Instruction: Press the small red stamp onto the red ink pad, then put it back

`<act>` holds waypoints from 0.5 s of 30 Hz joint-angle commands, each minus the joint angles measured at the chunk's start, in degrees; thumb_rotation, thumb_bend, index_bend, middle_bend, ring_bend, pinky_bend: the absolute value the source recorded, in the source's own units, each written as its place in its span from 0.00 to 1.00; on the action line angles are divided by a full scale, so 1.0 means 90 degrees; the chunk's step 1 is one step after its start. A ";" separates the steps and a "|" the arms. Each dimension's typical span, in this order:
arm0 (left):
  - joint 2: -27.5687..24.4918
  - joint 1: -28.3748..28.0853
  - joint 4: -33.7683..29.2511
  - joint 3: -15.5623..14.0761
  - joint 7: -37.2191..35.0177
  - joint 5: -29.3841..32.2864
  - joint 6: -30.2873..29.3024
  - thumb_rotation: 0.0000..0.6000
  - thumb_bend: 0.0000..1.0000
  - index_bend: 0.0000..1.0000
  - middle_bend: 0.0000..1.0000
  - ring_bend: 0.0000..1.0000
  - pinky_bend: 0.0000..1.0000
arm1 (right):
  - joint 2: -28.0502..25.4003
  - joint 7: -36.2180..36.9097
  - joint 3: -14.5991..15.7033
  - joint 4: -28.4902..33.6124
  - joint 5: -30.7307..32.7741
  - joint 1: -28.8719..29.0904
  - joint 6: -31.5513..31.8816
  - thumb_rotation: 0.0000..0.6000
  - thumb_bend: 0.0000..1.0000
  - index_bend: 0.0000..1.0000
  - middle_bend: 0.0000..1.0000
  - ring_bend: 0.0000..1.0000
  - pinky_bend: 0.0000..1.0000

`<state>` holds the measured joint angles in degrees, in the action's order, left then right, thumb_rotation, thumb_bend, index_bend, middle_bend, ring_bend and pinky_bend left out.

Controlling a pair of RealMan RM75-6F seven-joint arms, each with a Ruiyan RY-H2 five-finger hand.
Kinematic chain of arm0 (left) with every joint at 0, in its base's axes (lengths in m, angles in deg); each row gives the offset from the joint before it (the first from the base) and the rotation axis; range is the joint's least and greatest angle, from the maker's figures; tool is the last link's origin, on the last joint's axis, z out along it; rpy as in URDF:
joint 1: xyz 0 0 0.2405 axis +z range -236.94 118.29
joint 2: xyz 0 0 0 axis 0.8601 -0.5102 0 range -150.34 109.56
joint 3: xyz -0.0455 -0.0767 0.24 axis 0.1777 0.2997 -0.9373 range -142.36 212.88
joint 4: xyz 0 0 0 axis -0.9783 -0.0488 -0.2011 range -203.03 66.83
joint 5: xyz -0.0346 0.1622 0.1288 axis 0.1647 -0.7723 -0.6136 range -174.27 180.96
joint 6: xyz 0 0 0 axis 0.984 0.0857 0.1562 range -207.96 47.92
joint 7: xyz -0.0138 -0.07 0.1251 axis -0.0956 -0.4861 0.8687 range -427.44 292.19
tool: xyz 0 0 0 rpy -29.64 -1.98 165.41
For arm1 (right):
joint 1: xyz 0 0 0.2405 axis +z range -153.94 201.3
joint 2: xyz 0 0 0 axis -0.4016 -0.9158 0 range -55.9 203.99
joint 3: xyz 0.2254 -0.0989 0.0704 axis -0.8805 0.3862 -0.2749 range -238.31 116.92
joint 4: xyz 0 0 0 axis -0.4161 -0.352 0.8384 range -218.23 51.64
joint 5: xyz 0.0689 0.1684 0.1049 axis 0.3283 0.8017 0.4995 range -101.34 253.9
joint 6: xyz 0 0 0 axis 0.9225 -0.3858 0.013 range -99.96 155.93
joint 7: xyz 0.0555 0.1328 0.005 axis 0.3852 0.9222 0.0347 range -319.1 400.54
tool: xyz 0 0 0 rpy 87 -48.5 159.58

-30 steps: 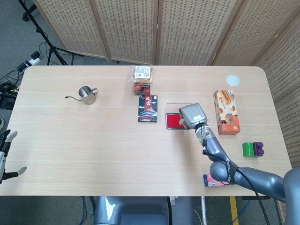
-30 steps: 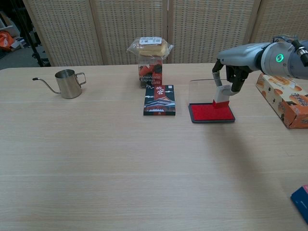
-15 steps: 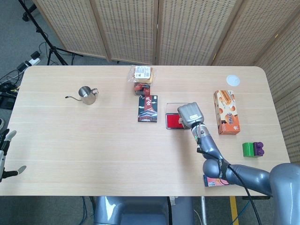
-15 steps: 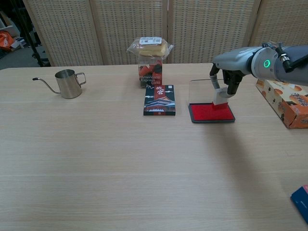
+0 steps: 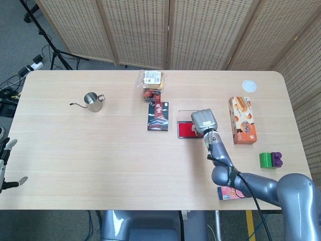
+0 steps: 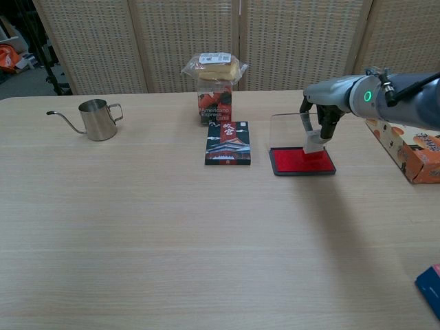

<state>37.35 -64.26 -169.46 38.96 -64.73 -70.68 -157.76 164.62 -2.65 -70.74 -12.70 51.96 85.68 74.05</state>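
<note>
The red ink pad (image 6: 301, 161) lies open on the table right of centre, its clear lid (image 6: 287, 128) standing up behind it. My right hand (image 6: 320, 113) reaches down over the pad's far right part and holds the small red stamp (image 6: 315, 145), whose red base touches the ink surface. From the head view the right hand (image 5: 204, 121) covers the right half of the ink pad (image 5: 184, 129) and hides the stamp. My left hand (image 5: 5, 165) hangs open off the table's left edge, holding nothing.
A dark booklet (image 6: 228, 143) lies left of the pad, with a snack stack (image 6: 214, 89) behind it. A steel kettle (image 6: 96, 118) stands far left. An orange box (image 6: 407, 144) lies right of the pad. Green and purple blocks (image 5: 271, 160), a white disc (image 5: 249, 86) and a pink-blue box (image 5: 231, 192) are on the right side.
My right hand has lowered and shifted slightly left, bringing the stamp from just above the pad down onto its ink surface. The left hand has barely moved.
</note>
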 commanded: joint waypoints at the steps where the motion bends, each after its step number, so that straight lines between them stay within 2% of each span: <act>1: 0.0005 -0.0020 0.0010 0.0012 0.0008 0.0045 0.0032 1.00 0.01 0.00 0.00 0.00 0.00 | 0.0062 0.0102 -0.0044 -0.0075 0.0007 0.0029 -0.0058 1.00 0.65 0.54 0.92 0.99 1.00; 15: 0.0009 -0.0092 0.0037 0.0022 0.0008 0.0183 0.0178 1.00 0.01 0.00 0.00 0.00 0.00 | 0.0149 0.0603 -0.0199 -0.0285 -0.0171 0.0051 -0.0267 1.00 0.67 0.54 0.92 0.99 1.00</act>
<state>37.44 -65.09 -169.12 39.16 -64.66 -69.03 -156.17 165.94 2.52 -72.44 -15.18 50.62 86.18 71.77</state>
